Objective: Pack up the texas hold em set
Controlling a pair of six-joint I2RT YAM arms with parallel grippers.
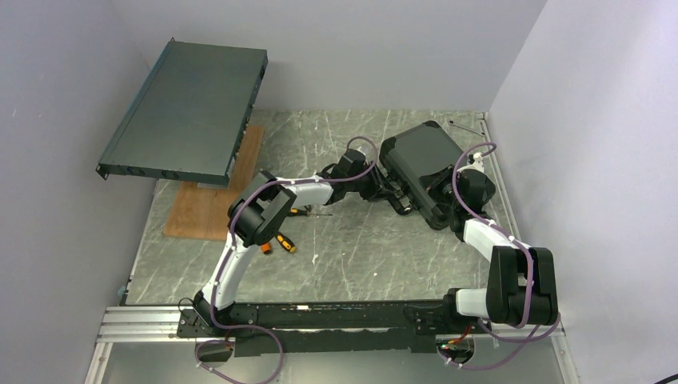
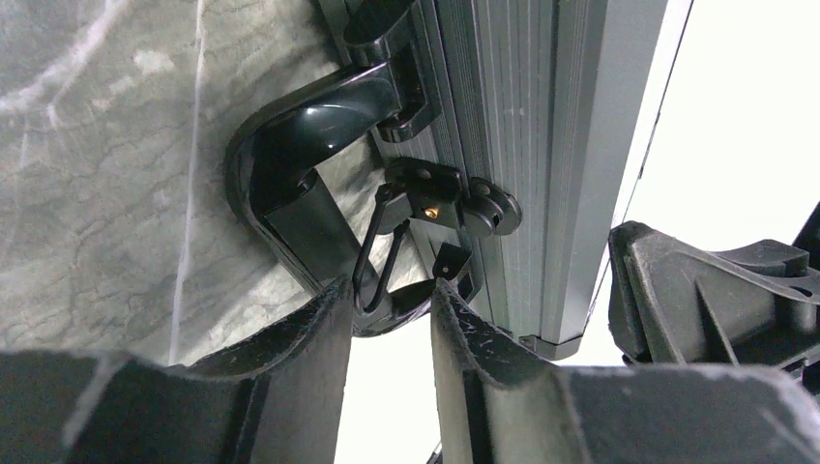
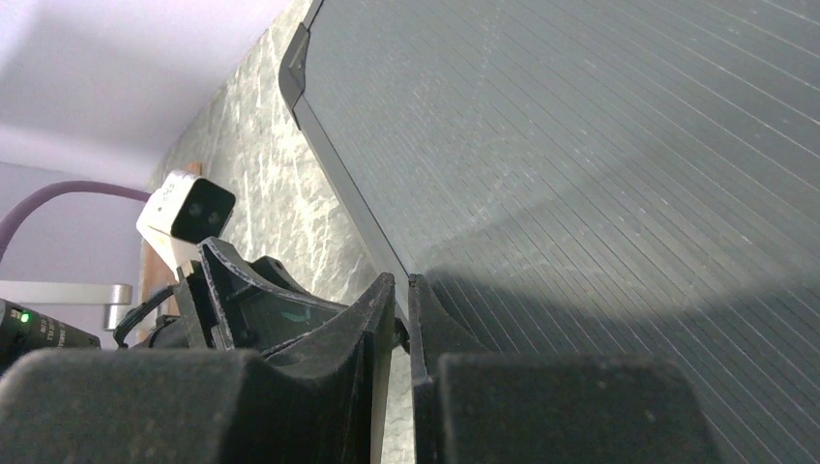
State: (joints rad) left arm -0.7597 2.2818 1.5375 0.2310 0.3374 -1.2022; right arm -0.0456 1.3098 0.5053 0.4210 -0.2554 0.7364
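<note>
While the closed black case [image 1: 420, 156] of the Texas hold 'em set lies flat on the marbled grey table [image 1: 360, 264], the robot's two arms reach to it from opposite sides. The right gripper [image 3: 401, 285] has its jaws pressed nearly together on the case's pale edge strip [image 3: 343, 184], which runs straight down into the slit between them. The ribbed lid spreads away to the right of those jaws. The left gripper [image 2: 387, 290] has its jaws partly spread at the case's front edge (whether they pinch anything cannot be told). The lower end of the glossy black handle [image 2: 300, 126] sits at the fingertips, and the latch [image 2: 440, 198], with its wire loop, lies just beyond them. Well away from both pairs of jaws, a dark-grey rack unit [image 1: 188, 112] is tilted above a wooden board [image 1: 212, 204], and orange-handled screwdrivers [image 1: 285, 244] lie under the left arm.
</note>
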